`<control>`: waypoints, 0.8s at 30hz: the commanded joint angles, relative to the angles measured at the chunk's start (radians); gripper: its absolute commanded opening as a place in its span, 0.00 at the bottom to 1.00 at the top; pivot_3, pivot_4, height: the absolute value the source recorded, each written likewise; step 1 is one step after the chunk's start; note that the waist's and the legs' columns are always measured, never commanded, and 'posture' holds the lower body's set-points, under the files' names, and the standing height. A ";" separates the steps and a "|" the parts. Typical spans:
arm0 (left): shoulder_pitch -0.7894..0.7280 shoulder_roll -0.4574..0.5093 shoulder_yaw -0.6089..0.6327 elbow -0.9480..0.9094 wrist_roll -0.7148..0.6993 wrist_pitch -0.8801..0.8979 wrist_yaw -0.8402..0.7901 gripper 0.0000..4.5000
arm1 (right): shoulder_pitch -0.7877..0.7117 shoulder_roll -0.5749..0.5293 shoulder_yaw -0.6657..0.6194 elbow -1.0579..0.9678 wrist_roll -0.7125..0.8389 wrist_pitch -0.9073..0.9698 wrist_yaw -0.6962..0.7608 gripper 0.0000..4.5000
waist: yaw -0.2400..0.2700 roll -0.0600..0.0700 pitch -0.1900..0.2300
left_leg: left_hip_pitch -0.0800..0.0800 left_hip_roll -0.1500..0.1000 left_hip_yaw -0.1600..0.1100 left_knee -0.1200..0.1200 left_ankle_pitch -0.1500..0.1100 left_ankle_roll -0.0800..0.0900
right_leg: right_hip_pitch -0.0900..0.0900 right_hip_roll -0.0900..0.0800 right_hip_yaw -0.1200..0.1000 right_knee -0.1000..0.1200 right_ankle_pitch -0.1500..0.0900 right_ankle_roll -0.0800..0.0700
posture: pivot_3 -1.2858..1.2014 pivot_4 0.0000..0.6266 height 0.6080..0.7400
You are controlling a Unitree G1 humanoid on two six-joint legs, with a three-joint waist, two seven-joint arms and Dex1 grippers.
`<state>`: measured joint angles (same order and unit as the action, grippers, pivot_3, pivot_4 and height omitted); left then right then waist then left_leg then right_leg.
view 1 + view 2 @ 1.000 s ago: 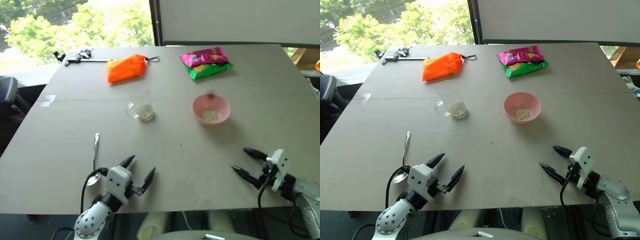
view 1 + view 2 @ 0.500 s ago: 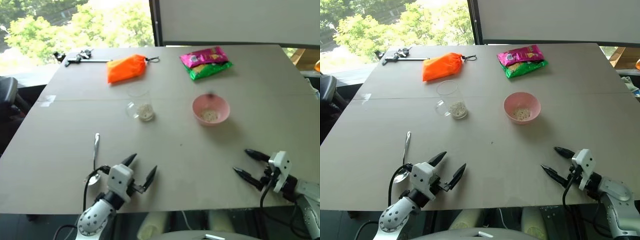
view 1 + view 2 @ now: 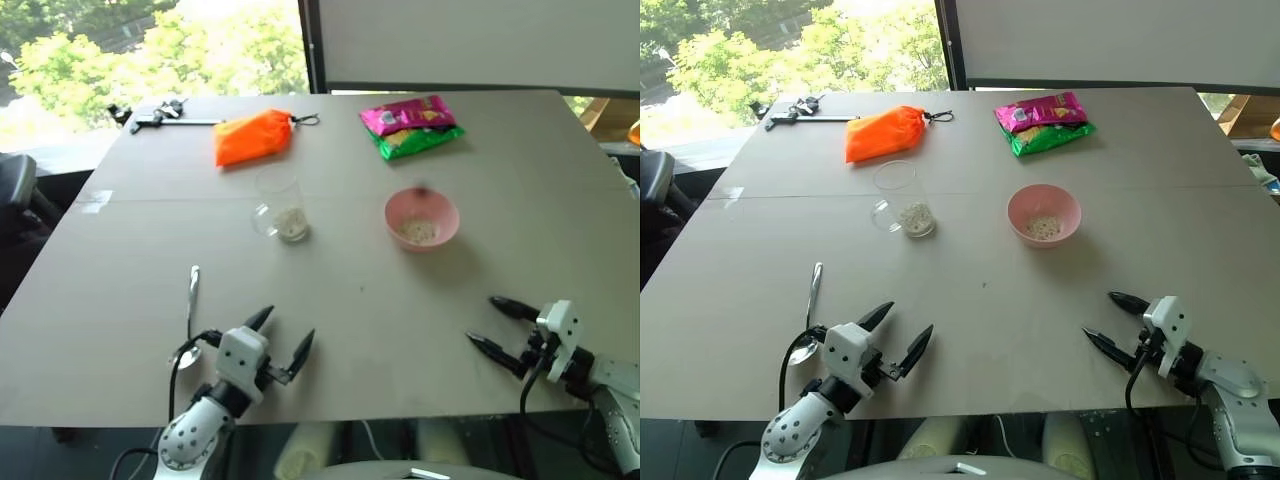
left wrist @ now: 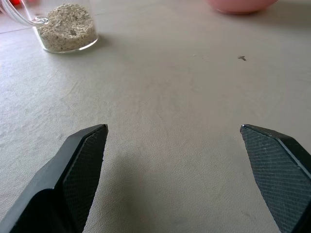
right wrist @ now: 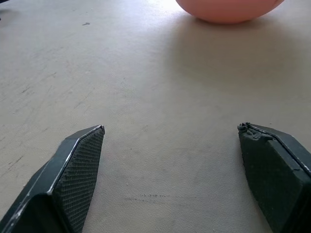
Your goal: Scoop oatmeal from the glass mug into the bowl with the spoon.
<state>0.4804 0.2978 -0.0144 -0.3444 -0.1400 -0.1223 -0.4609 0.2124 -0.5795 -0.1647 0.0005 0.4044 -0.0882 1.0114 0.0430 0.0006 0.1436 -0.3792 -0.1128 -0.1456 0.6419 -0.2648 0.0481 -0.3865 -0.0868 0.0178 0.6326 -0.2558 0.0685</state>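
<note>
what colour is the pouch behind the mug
Bright orange pouch, clearest in the right eye view.

My table is matte beige-grey. The small round bowl is pale pink; the oatmeal in the clear glass mug is off-white. At 11 o'clock lies a bright orange fabric pouch; at 1 o'clock, a magenta-and-green snack packet. The slim metal spoon is shiny silver. My fingers are black with cross-hatched pads.

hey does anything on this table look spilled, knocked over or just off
Nothing looks spilled. The glass mug stands upright with oatmeal at its bottom, the pink bowl holds a little too, and the spoon lies flat near the left gripper.
</note>
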 commanded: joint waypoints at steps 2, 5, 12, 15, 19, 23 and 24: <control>0.004 -0.026 -0.003 -0.051 0.015 0.038 0.056 1.00 | -0.005 -0.021 0.007 -0.007 -0.004 0.024 0.013 0.99 | 0.000 0.000 0.000 | 0.000 0.000 0.000 0.001 0.000 0.000 | 0.000 0.000 0.000 0.001 0.000 0.000 | 0.52 0.24 1.00; 0.003 -0.068 0.017 -0.120 0.017 0.123 0.137 1.00 | -0.025 -0.034 0.021 -0.062 0.026 0.075 0.031 0.99 | -0.002 -0.001 0.001 | 0.000 0.000 0.000 0.002 0.000 0.000 | 0.000 0.000 0.000 0.002 0.000 0.000 | 0.52 0.24 1.00; -0.084 -0.128 0.082 -0.369 0.136 0.494 0.367 1.00 | -0.128 -0.100 0.132 -0.346 0.153 0.318 0.084 0.99 | -0.004 -0.001 0.009 | -0.004 0.000 0.001 0.006 0.000 0.000 | -0.005 0.001 0.002 0.010 0.000 0.000 | 0.52 0.24 1.00; -0.169 -0.162 0.144 -0.432 0.149 0.631 0.443 1.00 | -0.187 -0.113 0.171 -0.401 0.170 0.371 0.092 0.99 | 0.001 -0.003 0.010 | -0.004 0.000 0.001 0.007 0.000 0.000 | -0.007 0.001 -0.002 0.010 0.000 0.000 | 0.52 0.24 1.00; -0.222 -0.155 0.261 -0.446 0.174 0.808 0.487 1.00 | -0.270 -0.116 0.205 -0.461 0.207 0.434 0.096 0.99 | -0.001 -0.007 0.012 | -0.006 0.000 0.001 0.008 0.005 -0.001 | -0.009 0.001 -0.003 0.010 0.000 0.000 | 0.52 0.24 1.00; -0.156 -0.123 0.357 -0.429 0.162 0.845 0.450 1.00 | -0.338 -0.109 0.219 -0.495 0.235 0.479 0.091 0.99 | -0.005 -0.009 0.014 | -0.008 0.000 0.002 0.007 0.005 -0.001 | -0.011 0.002 -0.001 0.010 0.000 0.000 | 0.52 0.24 1.00; -0.141 -0.119 0.382 -0.428 0.152 0.857 0.439 1.00 | -0.353 -0.108 0.222 -0.500 0.240 0.487 0.092 0.99 | -0.003 -0.009 0.014 | -0.008 0.000 0.002 0.007 0.005 -0.001 | -0.011 0.001 -0.002 0.010 0.000 0.000 | 0.52 0.24 1.00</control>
<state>0.3230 0.1663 0.3101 -0.7500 0.0225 0.7194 -0.0075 -0.1177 -0.6873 0.0563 -0.4516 0.6113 0.3862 1.0994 0.0403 -0.0082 0.1574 -0.3880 -0.1130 -0.1438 0.6488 -0.2599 0.0473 -0.3978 -0.0856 0.0160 0.6424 -0.2557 0.0684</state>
